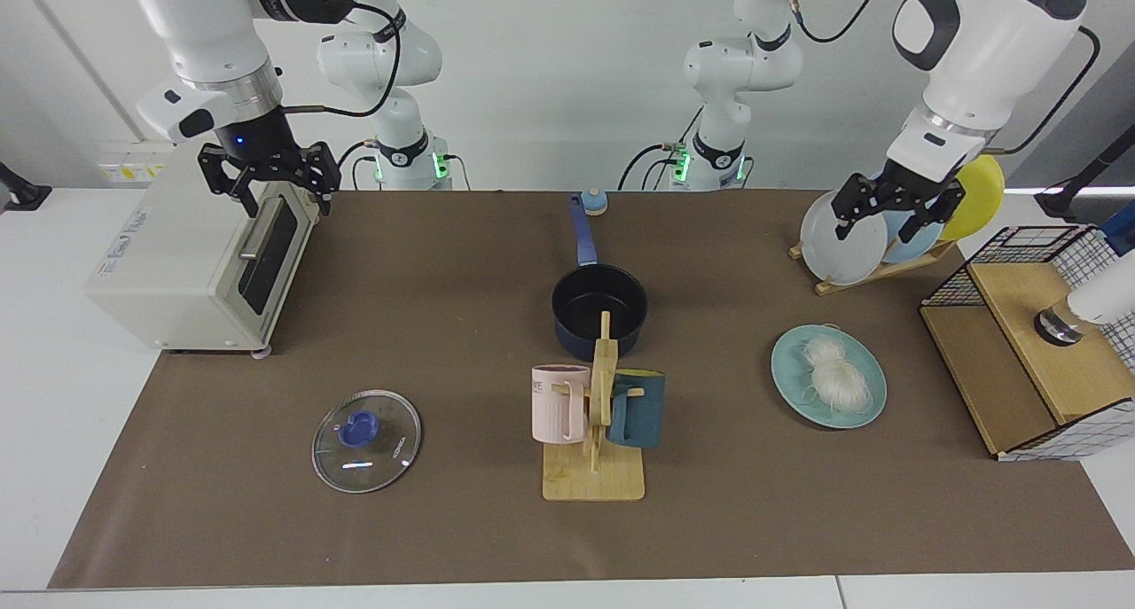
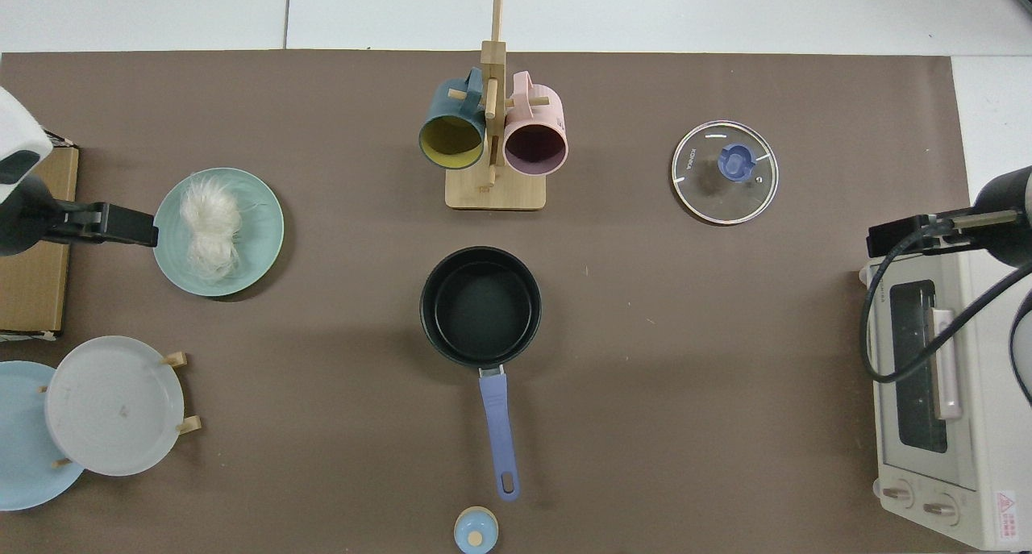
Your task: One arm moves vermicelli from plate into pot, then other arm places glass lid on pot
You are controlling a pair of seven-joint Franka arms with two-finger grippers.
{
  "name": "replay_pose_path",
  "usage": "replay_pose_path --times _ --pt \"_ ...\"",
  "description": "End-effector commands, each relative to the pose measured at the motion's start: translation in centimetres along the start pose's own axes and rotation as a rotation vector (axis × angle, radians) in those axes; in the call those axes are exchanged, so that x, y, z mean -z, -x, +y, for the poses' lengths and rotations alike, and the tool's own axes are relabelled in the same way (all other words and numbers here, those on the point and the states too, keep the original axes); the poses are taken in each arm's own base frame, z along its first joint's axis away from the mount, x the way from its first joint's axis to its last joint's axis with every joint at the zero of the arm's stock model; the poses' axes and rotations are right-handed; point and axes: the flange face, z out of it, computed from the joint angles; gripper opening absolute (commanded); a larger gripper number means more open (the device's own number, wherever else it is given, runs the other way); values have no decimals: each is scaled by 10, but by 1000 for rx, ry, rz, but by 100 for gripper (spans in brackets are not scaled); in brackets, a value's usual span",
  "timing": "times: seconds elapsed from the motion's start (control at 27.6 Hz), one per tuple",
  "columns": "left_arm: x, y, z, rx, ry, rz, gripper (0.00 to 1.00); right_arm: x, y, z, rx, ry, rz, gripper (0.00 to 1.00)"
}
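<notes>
**Vermicelli on the plate, pot empty, lid flat on the tabletop**

You see the vermicelli [image 1: 833, 376] bundled on the teal plate [image 1: 786, 365] at the right of the facing view, on the brown-covered tabletop [image 1: 443, 263]. The pot [image 1: 599, 310] stands at the frame's centre with a bare black inside, its blue handle pointing toward the arm bases. The glass lid [image 1: 365, 441] lies flat at the lower left, knob up, well apart from the pot.

Your left gripper [image 1: 893, 219] hangs in the air at the upper right, in front of the plate rack [image 1: 873, 272], its fingers spread and holding nothing. In the top view it sits at the left edge, its dark tip [image 2: 121, 225] just beside the plate's rim; whether it overlaps the rim is hard to judge from there.

Your right gripper [image 1: 269, 176] hovers at the upper left over the toaster oven [image 1: 191, 254], fingers spread and empty.

A mug stand [image 1: 596, 449] with a pink mug [image 1: 559, 403] and a dark teal mug [image 1: 638, 409] stands just in front of the pot.
</notes>
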Motion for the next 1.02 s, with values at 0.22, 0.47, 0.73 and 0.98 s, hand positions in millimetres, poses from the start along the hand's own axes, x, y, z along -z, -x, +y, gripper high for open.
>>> replay_pose_path --times 0.22,0.47,0.73,0.98 --pt "-87 -64 -36 55 -12 73 100 -36 -62 2 8 8 -23 98" --pt "-162 -89 -37 119 -13 61 100 -87 -114 1 11 14 4 98" --pt "-218 -84 -40 103 -26 16 100 -150 -147 0 23 41 39 98" --pt "-253 -74 -43 112 -25 23 100 -216 -173 -5 18 45 75 98"
